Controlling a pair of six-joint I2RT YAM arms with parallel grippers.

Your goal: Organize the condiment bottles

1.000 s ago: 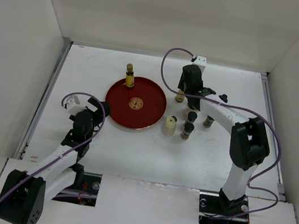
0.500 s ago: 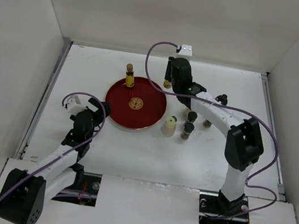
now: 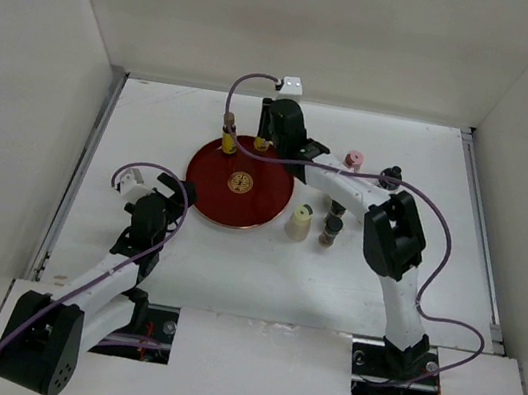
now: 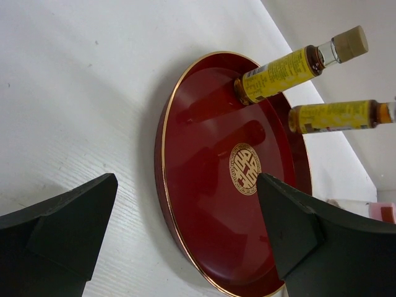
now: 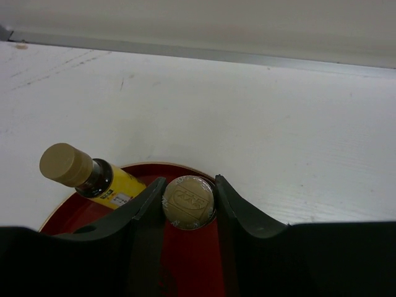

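Cream-white bottle (image 3: 299, 224) upright on the bench (image 3: 233, 263), on the near side of the right jaws and a bit to their right, just off the red tray (image 3: 205, 198). Beside it a dark-capped shaker (image 3: 331, 231), with a second shaker (image 3: 337, 210) just behind. Pink-capped bottle (image 3: 355, 159) upright on the bench, about level with the right jaws and off to their right.

Two slim yellow bottles, each with a yellow label, amber neck and tan cap. First yellow bottle (image 3: 228, 134) stands on the far-left part of the tray, just left of the right jaws. Second yellow bottle (image 5: 189, 202) sits clamped in the right jaws. The wrist view shows its round stamped cap end-on, with a finger (image 5: 238, 210) tight on either side. It's at the tray's far edge; can't tell if its base touches down.

Right arm (image 3: 394, 240) reaches far and leftward across the bench, wrist above the tray's far rim. Left arm (image 3: 121, 265) sits low at near left. Left jaws are spread wide and hold nothing, fingers (image 4: 68, 229) framing the tray ahead.
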